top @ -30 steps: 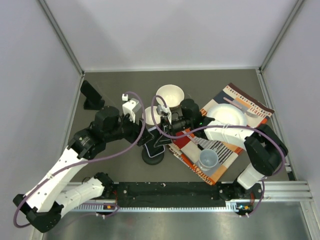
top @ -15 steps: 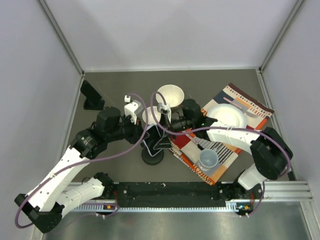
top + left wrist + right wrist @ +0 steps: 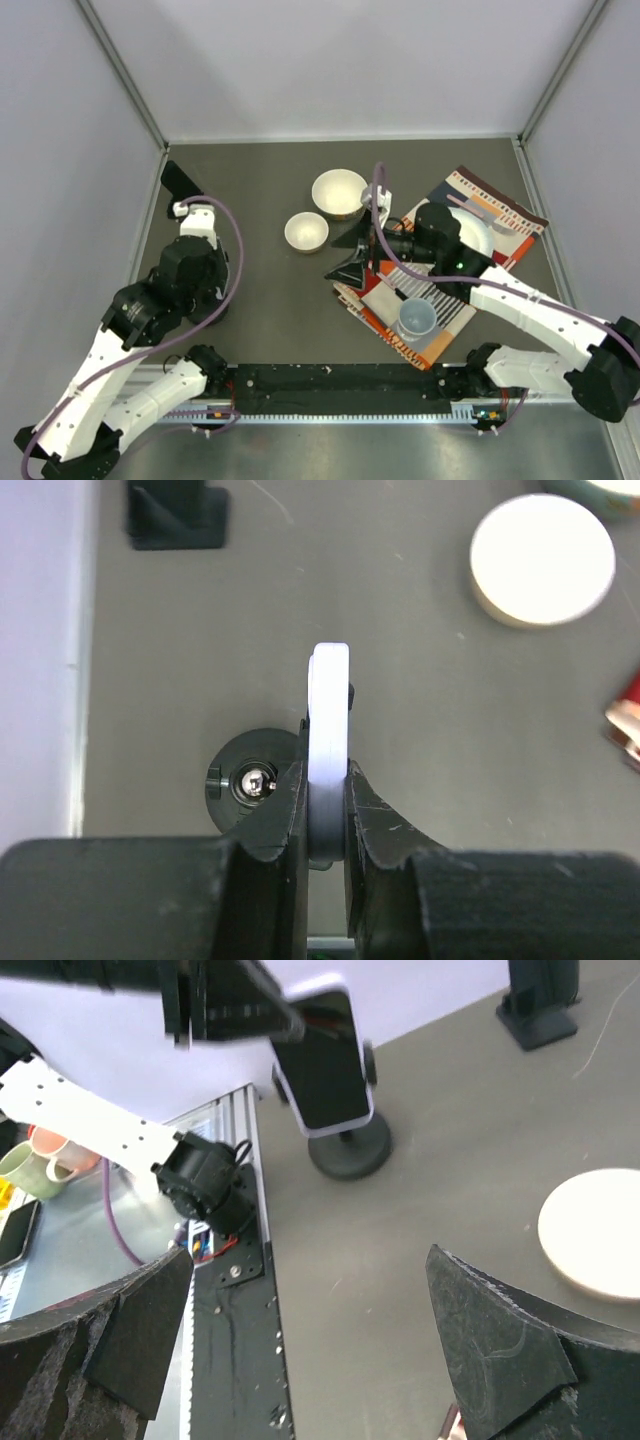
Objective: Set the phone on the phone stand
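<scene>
The phone (image 3: 329, 720), white-edged with a dark screen, stands edge-on between my left gripper's (image 3: 328, 790) fingers, which are shut on it. The wrist views show the phone (image 3: 322, 1060) hanging just above a round black base (image 3: 350, 1152) with a metal ball at its middle (image 3: 245, 780). I cannot tell whether phone and base are joined. The black slanted phone stand (image 3: 182, 190) sits in the far left corner (image 3: 175, 515), apart from the phone. My right gripper (image 3: 348, 255) is wide open and holds nothing (image 3: 320, 1335), near the mat's left edge.
Two white bowls (image 3: 340, 192) (image 3: 306, 232) sit at the middle back. A patterned mat (image 3: 500, 215) on the right carries a white plate (image 3: 470, 225) and a clear cup (image 3: 417, 320). A black rail (image 3: 330, 380) runs along the near edge. Walls close in on the left and right.
My left gripper closed on the phone and swung left with it, and the round base left the table's middle. My right gripper let go, opened wide and drew back to the right.
</scene>
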Robot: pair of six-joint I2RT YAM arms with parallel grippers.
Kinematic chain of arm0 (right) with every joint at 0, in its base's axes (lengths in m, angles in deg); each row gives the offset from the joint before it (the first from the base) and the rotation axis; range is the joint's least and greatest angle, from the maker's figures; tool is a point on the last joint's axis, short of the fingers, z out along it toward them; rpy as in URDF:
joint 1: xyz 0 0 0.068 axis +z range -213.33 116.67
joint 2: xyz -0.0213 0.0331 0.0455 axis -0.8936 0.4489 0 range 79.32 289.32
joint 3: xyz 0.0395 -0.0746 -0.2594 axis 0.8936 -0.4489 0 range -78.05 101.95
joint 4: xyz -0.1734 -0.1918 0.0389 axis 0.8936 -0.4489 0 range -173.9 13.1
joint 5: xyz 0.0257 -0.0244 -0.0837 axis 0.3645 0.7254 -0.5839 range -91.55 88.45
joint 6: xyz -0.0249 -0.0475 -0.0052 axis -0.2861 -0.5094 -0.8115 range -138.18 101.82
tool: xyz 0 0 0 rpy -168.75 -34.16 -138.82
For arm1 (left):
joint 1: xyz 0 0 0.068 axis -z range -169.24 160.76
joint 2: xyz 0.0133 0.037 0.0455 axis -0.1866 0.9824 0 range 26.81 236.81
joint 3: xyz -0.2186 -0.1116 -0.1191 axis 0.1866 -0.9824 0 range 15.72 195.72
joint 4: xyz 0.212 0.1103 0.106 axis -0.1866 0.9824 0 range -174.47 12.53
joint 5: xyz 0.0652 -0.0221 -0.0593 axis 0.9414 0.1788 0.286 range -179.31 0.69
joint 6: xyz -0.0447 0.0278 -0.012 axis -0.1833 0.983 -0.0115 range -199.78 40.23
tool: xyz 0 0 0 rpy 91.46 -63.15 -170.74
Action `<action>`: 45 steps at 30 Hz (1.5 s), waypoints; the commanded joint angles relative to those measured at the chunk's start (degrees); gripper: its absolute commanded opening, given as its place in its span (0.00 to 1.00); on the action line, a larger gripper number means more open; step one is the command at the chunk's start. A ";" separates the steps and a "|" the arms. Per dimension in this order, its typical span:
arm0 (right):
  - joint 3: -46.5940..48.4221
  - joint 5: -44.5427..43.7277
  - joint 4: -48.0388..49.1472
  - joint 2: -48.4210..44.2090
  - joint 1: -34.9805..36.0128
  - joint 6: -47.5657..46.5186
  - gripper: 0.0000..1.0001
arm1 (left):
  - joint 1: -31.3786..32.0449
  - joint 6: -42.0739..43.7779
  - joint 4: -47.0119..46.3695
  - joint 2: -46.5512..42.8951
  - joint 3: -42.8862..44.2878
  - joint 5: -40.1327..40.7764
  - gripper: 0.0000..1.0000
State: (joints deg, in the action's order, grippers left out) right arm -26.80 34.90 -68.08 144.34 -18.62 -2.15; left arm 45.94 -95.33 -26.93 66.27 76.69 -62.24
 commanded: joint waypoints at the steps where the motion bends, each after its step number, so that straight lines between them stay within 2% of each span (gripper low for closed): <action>1: -7.11 2.04 4.25 -4.44 -0.24 6.44 0.99 | -1.07 1.83 -17.95 -2.63 2.14 15.55 0.00; 4: -11.68 3.71 7.00 -7.43 -0.24 10.15 0.99 | -4.84 4.91 -26.91 -2.90 0.47 14.08 0.00; 5: -13.00 3.81 6.83 -8.49 -0.15 10.42 0.99 | -8.60 5.53 -28.78 -2.55 -0.40 12.41 0.00; 7: -13.80 3.11 5.60 -11.38 -0.24 9.47 0.99 | -13.62 6.06 -31.68 -1.15 -0.59 4.86 0.00; 8: -14.06 2.58 3.16 -12.44 -0.24 8.59 0.99 | -18.95 6.06 -32.31 0.60 -0.42 2.40 0.00; 9: -14.07 2.05 1.92 -13.32 -0.24 6.49 0.99 | -21.36 6.15 -33.10 1.57 -0.50 -1.72 0.00; 15: -11.96 -0.85 -7.75 -17.81 -0.24 -0.38 0.99 | -37.44 8.60 -39.17 7.38 -0.41 -16.33 0.00; 21: -11.96 1.69 -7.85 -18.08 -0.23 -1.00 0.99 | -51.16 8.26 -45.73 11.60 -2.96 -32.59 0.00; 23: -12.39 2.40 -7.68 -18.08 -0.24 -1.09 0.99 | -52.92 10.26 -46.99 12.56 -3.40 -35.49 0.00; 34: -13.01 3.45 -7.50 -17.29 -0.15 -1.88 0.99 | -53.11 17.21 -55.60 18.80 -3.41 -37.44 0.00; 38: -13.01 4.16 -7.68 -17.38 -0.24 -1.79 0.99 | -53.11 21.17 -53.33 22.06 -0.24 -36.74 0.00; 45: -13.27 4.33 -7.85 -17.11 -0.24 -1.88 0.99 | -53.11 22.49 -54.11 23.46 0.20 -35.25 0.00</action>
State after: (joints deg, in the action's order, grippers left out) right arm -41.16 38.16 -77.37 127.11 -18.62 -3.20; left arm -6.83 -77.12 -70.71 90.11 72.93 -98.70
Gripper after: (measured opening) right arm 0.987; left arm 0.172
